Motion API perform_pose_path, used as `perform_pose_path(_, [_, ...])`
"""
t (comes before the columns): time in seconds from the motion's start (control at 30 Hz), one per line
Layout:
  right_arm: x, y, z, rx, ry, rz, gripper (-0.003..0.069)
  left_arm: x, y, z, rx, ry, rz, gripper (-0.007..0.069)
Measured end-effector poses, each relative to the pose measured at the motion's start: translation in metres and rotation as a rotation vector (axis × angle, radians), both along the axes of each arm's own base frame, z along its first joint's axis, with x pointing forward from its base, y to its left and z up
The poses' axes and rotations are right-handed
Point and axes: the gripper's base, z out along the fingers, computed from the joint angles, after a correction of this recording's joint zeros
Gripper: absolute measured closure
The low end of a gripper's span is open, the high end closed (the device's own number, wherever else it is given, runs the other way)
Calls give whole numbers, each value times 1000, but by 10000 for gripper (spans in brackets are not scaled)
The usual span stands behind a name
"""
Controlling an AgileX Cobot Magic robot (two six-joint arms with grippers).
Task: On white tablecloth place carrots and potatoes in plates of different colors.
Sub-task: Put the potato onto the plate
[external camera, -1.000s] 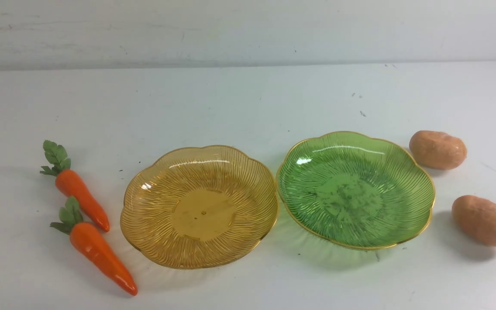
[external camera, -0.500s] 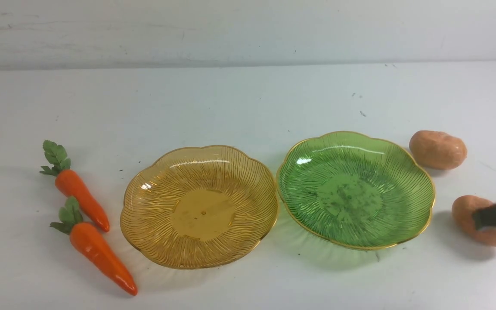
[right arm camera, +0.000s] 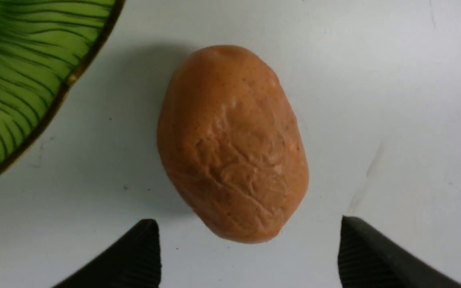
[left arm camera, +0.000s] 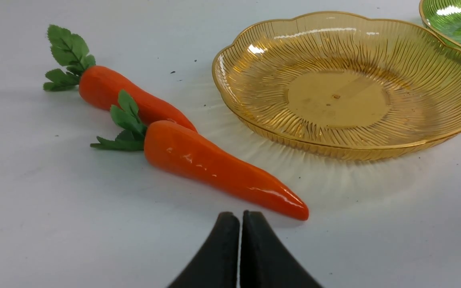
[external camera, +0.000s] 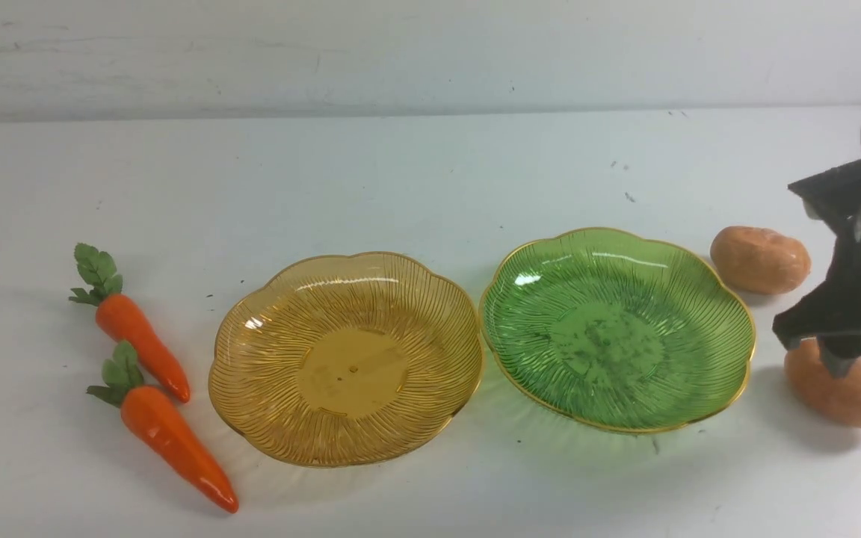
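On the white tablecloth [external camera: 415,179] an amber plate [external camera: 346,359] and a green plate [external camera: 616,329] sit side by side, both empty. Two carrots [external camera: 143,345] [external camera: 176,441] lie left of the amber plate. Two potatoes lie right of the green plate: the far one [external camera: 760,260] and the near one [external camera: 845,392]. My right gripper [external camera: 838,351] is open and hangs just above the near potato [right arm camera: 232,144], its fingertips [right arm camera: 142,248] apart on either side of one end. My left gripper [left arm camera: 240,218] is shut and empty, held well above the table.
A pale wall [external camera: 430,52] runs behind the table's far edge. The green plate's rim [right arm camera: 54,100] lies close beside the near potato. The amber plate [left arm camera: 346,84] is beside the carrots in the left wrist view.
My right arm has come in from the right edge and moved up over the near potato. Plates, carrots and potatoes have not moved.
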Motion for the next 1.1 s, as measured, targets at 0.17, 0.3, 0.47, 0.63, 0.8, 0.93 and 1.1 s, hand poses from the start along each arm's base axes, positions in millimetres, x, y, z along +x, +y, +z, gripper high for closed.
perform_pose_path(0.17, [10,-1,-23,-40,43,20,-22,0,0,0,0,0,0,628])
perform_pose_path(0.3, [17,1,-46,-44,81,33,-31,0,0,0,0,0,0,628])
perform_pose_path(0.47, [21,1,-69,-66,143,59,17,0,0,0,0,0,0,628])
perform_pose_path(0.63, [26,-1,-63,-99,147,60,153,0,0,0,0,0,0,628])
perform_pose_path(0.8, [45,7,4,-11,-79,2,153,0,0,0,0,0,0,628])
perform_pose_path(0.93, [33,33,48,285,-169,-75,153,0,0,0,0,0,0,628])
perform_pose_path(1.1, [34,81,35,422,-193,24,153,0,0,0,0,0,0,628])
